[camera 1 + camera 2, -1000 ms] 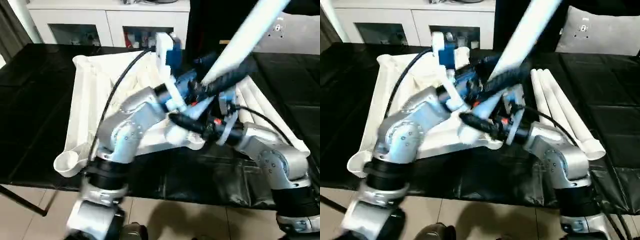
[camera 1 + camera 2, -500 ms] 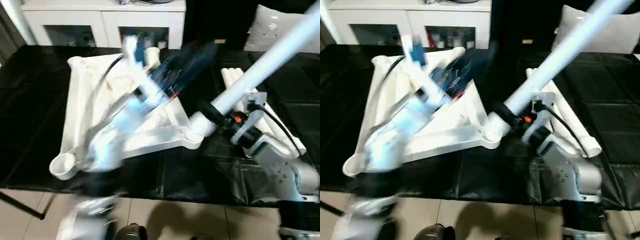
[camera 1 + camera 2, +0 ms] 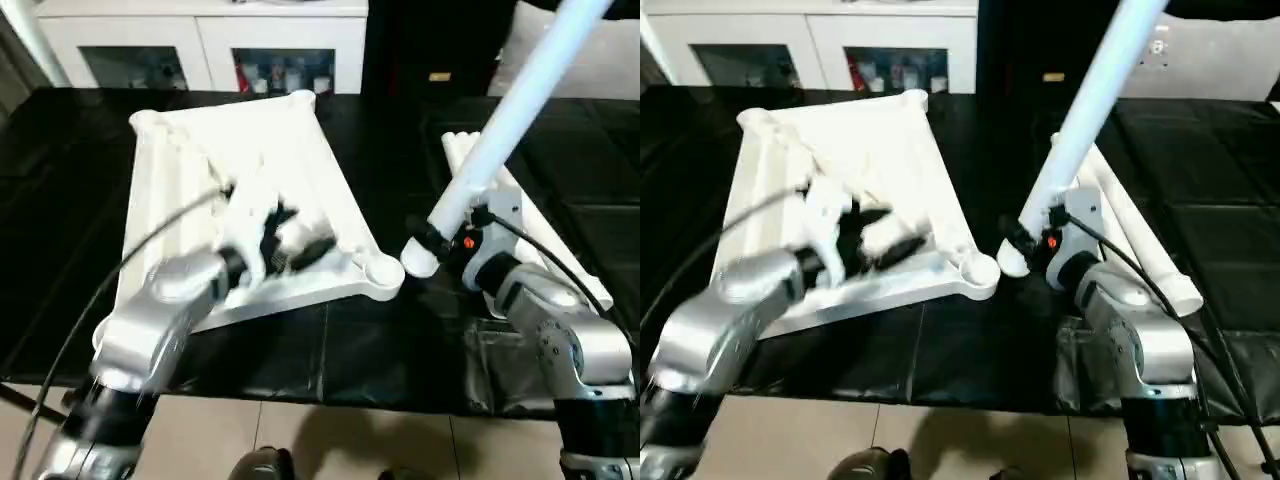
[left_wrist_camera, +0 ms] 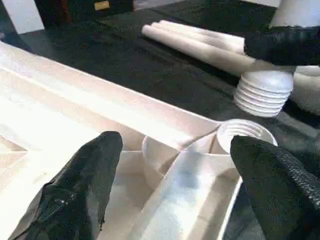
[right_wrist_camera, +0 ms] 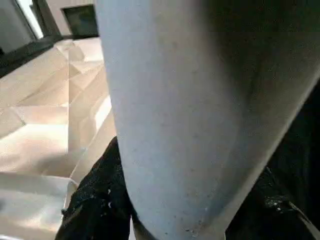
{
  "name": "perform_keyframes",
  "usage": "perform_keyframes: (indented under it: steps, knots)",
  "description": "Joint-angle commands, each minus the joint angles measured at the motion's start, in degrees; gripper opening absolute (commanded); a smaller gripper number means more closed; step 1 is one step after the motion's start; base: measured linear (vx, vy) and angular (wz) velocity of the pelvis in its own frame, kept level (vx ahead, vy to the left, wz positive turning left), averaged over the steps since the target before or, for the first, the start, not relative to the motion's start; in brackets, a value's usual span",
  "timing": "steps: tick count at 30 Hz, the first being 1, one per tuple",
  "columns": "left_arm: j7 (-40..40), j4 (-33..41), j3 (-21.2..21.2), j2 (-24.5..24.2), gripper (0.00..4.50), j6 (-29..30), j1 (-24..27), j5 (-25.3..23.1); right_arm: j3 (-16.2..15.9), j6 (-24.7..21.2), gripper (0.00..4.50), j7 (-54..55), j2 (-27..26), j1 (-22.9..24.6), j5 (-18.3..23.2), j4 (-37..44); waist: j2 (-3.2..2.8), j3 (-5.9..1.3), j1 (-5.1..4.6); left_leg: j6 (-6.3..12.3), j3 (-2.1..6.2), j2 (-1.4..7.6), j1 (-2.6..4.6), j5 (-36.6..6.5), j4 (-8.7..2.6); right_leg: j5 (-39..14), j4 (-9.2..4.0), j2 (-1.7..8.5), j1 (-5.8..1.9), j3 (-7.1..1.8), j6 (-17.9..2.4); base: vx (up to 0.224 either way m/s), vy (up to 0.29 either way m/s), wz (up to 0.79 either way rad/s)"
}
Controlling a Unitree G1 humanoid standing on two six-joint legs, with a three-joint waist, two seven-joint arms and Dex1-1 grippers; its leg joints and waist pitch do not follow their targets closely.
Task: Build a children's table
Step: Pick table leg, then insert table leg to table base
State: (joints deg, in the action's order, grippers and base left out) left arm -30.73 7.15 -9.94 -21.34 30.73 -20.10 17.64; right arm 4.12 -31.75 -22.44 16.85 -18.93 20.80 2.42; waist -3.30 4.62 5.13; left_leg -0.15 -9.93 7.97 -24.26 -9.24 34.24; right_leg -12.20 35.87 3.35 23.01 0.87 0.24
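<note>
Our right gripper (image 3: 432, 240) squeezes a leg (image 3: 500, 125), tilted up, its end beside the top's (image 3: 250, 150) corner socket (image 3: 380, 270). Our left gripper (image 4: 170, 165) hangs open and empty over the top.

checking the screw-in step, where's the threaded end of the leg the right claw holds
In the left eye view the leg is held by the right claw, its threaded end hanging just right of the tabletop's near-right corner socket, not yet in it.

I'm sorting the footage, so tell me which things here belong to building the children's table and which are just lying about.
Part of the job:
- upturned white tabletop
- leg held in the right claw
- spare legs on the worktable
- left claw, open over the tabletop

Just lying about:
- white cabinet
- black-covered worktable
</note>
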Motion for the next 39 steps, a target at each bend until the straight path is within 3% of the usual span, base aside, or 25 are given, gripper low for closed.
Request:
perform_keyframes:
  steps: [1,2,3,5,10,13,14,18,20,22,27,31,39]
  knots:
    - [-0.79,1.66,-0.37,-0.71,3.98,-0.35,-0.11,-0.18,-0.47,7.45,1.9,-0.47,-0.73,-0.34,-1.53,1.33,0.06,-3.59,-0.12,-0.61,1.91,4.58,2.37,-13.54,-4.47,-7.97,-4.51,4.7,-1.59,-2.02,-10.95,0.0,0.0,0.0]
    - [-1.05,1.51,-0.38,-0.83,3.98,-0.64,-0.05,-0.49,-1.12,9.01,1.9,-0.48,-0.77,-0.08,-2.51,1.34,0.28,-3.48,-0.29,-0.98,1.9,4.51,2.37,-14.38,-4.56,-8.86,-4.6,4.62,-1.63,-2.03,-10.64,0.0,0.0,0.0]
    - [-1.39,1.39,-0.55,-1.17,3.98,-0.77,-0.01,-0.87,-1.98,7.67,1.9,0.13,-0.18,0.1,-3.48,1.79,-0.13,-3.45,-0.23,-1.21,1.98,4.47,2.45,-14.86,-4.59,-9.57,-4.59,4.6,-1.6,-2.06,-10.39,0.0,0.0,0.0]
    - [-2.59,1.51,-1.17,-2.15,3.98,-0.74,0.11,-1.55,-3.36,-2.69,1.9,-0.69,1.86,0.05,-1.7,3.27,0.06,-3.29,-0.33,-1.28,2.11,4.28,2.54,-14.58,-4.76,-9.56,-4.66,4.09,-1.82,-2.03,-9.88,0.0,0.0,0.0]
    - [-5.63,3.05,-3.12,-4.87,3.98,3.09,0.61,-1.06,-2.71,-0.07,1.9,-2.1,2.03,0.42,-1.61,3.59,-0.09,-3.44,-0.2,-1.85,2.08,4.42,2.55,-15.12,-4.7,-9.97,-4.6,4.58,-1.61,-2.2,-10.04,0.0,0.0,0.0]
    - [-8.85,3.14,-5.89,-6.12,3.98,1.57,1.23,-1.96,-2.13,3.63,1.9,-3.56,2.16,0.29,-1.55,1.76,-0.02,-3.33,-0.26,-1.44,2.01,4.43,2.52,-14.82,-4.74,-9.35,-4.66,4.54,-1.49,-2.22,-10.08,0.0,0.0,0.0]
    - [-9.43,2.13,-6.71,-5.79,3.71,0.49,1.03,-2.72,-2.42,5.48,1.9,-4.84,2.39,0.31,-1.62,1.74,0.11,-3.31,-0.25,-1.34,1.94,4.49,2.49,-14.87,-4.72,-9.64,-4.73,4.69,-1.52,-2.28,-10.15,0.0,0.0,0.0]
    - [-9.59,-0.66,-7.77,-5.44,3.5,-1.03,-0.26,-4.43,-3.04,5.66,1.9,-6.54,2.95,0.2,-1.61,2.7,0.06,-3.38,-0.27,-1.08,1.93,4.45,2.51,-14.85,-4.73,-9.34,-4.66,4.47,-1.66,-2.23,-10.15,0.0,0.0,0.0]
    - [-10.24,-4.22,-8.69,-4.93,3.25,-2.17,-2.13,-5.52,-0.34,2.74,1.9,-7.61,1.65,-0.48,2.54,3.18,0.05,-3.35,-0.31,-0.61,1.85,4.28,2.63,-15.26,-4.63,-10.21,-4.92,4.57,-1.61,-2.34,-10.26,0.0,0.0,0.0]
    - [-11.42,-7.18,-9.58,-4.42,3.2,-3.28,-3.69,-5.92,1.72,2.67,1.9,-9.14,0.46,-0.94,6.08,3.17,-0.05,-3.6,-0.19,-0.41,1.95,4.41,2.68,-15.19,-4.55,-10.67,-4.9,4.76,-1.65,-2.34,-10.39,0.0,0.0,0.0]
    - [-12.83,-11.08,-11.23,-4.1,2.71,-5.33,-5.4,-7.94,0.84,5.18,1.9,-10.76,0.89,-1.04,5.4,2.24,-0.14,-3.93,-0.22,0.07,1.84,4.38,2.4,-11.77,-4.33,-4.25,-4.27,4.59,-1.91,-2.05,-11.87,0.0,0.0,0.0]
    - [-16.53,-15.27,-13.38,-4.28,2.32,-8.46,-6.96,-9.44,0.59,5.78,1.9,-10.83,0.78,-1.92,4.63,0.91,0.07,-4.1,-0.18,0.53,1.79,4.42,2.42,-11.11,-4.27,-4.14,-4.26,4.71,-2.03,-2.01,-12.44,0.0,0.0,0.0]
    - [-17.27,-17.98,-13.05,-3.57,1.7,-10.37,-8.05,-10.23,-1.13,4.52,1.9,-11.57,1.46,-2.83,3.58,-0.49,0.24,-4.32,-0.1,1.44,1.64,4.48,2.34,-9.45,-3.89,-2.74,-3.93,4.94,-2.29,-2.0,-13.82,0.0,0.0,0.0]
